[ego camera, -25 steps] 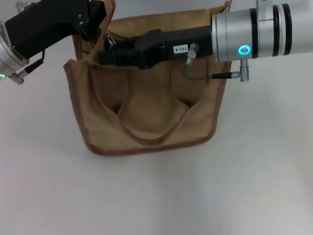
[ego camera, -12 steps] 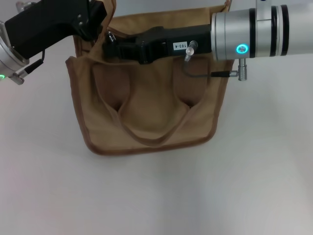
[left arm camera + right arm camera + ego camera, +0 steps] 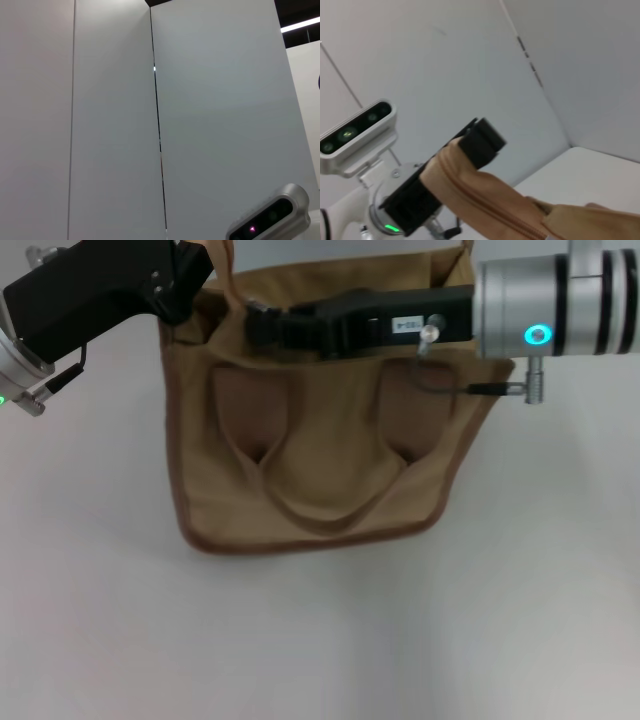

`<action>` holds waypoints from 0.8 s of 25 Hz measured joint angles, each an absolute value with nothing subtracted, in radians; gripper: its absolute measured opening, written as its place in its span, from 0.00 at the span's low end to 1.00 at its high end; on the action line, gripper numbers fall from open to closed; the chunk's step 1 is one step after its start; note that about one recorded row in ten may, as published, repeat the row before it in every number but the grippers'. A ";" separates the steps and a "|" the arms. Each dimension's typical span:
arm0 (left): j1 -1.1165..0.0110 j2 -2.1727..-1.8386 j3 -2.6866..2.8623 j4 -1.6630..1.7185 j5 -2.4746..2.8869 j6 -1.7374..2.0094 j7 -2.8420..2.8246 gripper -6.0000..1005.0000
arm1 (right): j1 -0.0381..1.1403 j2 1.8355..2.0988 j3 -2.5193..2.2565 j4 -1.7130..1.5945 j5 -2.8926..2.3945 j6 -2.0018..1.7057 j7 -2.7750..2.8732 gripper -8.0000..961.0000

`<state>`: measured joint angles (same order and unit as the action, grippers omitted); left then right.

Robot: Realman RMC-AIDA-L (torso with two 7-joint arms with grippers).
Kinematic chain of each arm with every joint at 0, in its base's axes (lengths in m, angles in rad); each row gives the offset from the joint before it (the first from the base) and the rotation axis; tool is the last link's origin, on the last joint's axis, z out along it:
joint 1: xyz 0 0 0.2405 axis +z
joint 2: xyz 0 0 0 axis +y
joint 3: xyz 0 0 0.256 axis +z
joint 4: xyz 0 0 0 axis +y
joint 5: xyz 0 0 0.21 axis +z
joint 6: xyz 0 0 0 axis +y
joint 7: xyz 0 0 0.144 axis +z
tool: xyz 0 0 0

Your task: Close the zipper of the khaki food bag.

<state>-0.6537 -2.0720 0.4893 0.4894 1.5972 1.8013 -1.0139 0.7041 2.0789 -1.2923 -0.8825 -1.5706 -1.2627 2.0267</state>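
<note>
The khaki food bag (image 3: 320,490) stands on the white table in the head view, its front pocket and one strap handle (image 3: 320,510) facing me. My left gripper (image 3: 192,288) is shut on the bag's top left corner. In the right wrist view that same left gripper (image 3: 472,145) pinches the tan end of the bag (image 3: 580,220). The zipper (image 3: 495,207) runs away from it along the top. My right gripper (image 3: 258,324) reaches across the bag's top from the right and is shut at the zipper pull, which its fingertips mostly hide.
White table (image 3: 320,640) spreads in front of the bag and to both sides. The left wrist view shows only white wall panels (image 3: 100,125) and the right arm's wrist camera (image 3: 272,220).
My right gripper has moved to the right along the bag's top. The bag has shifted right with it and its top is pulled tauter. My left gripper has kept hold of the corner.
</note>
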 joint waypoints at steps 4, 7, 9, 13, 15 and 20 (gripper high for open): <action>-0.653 -2.071 0.489 0.489 1.597 1.802 -1.014 0.04 | 0.672 2.079 -1.249 -0.935 -1.637 -1.270 2.075 0.11; -0.653 -2.071 0.489 0.489 1.597 1.801 -1.014 0.04 | 0.662 2.078 -1.215 -0.947 -1.675 -1.282 2.100 0.10; -0.653 -2.071 0.488 0.489 1.589 1.800 -1.014 0.04 | 0.657 2.078 -1.174 -0.952 -1.714 -1.294 2.121 0.10; -0.651 -2.071 0.488 0.489 1.576 1.797 -1.014 0.04 | 0.647 2.077 -1.124 -0.968 -1.753 -1.310 2.141 0.10; -0.648 -2.070 0.488 0.489 1.571 1.796 -1.014 0.04 | 0.645 2.077 -1.112 -0.974 -1.768 -1.312 2.147 0.09; -0.643 -2.068 0.488 0.489 1.563 1.794 -1.014 0.04 | 0.635 2.077 -1.081 -0.992 -1.784 -1.337 2.155 0.02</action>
